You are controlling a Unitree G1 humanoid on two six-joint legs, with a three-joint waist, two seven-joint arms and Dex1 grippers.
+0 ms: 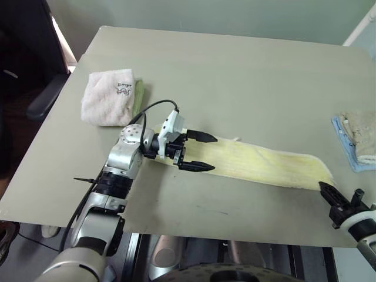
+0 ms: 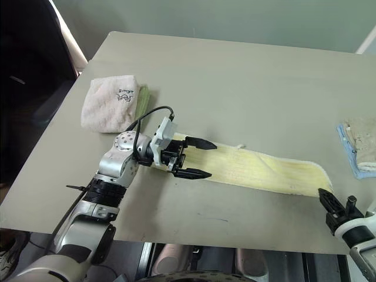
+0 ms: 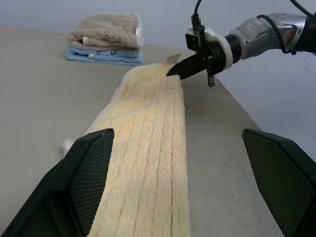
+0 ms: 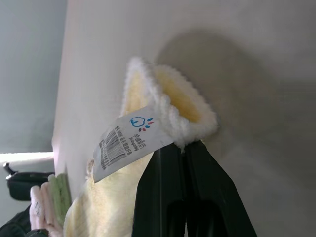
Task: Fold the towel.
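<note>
Towel (image 1: 264,165) lies lengthwise between pincers: right pincer (image 1: 326,191) clamped on its near-right corner, left pincer (image 1: 197,151) wide over opposite end.

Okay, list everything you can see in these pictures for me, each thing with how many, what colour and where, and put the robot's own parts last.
table: one, grey-beige, bearing everything below.
towel: one, pale yellow, laid out as a long strip along the table's near edge; white tag at its right end.
folded towel: one, pink-white with a dark embroidered mark, far left of the table, a green cloth edge showing at its right side.
folded cloths: two, beige on top of blue, right edge of the table.
left tool: one, black fingers, open, over the towel's left end.
right tool: one, black fingers, shut on the towel's right end.
</note>
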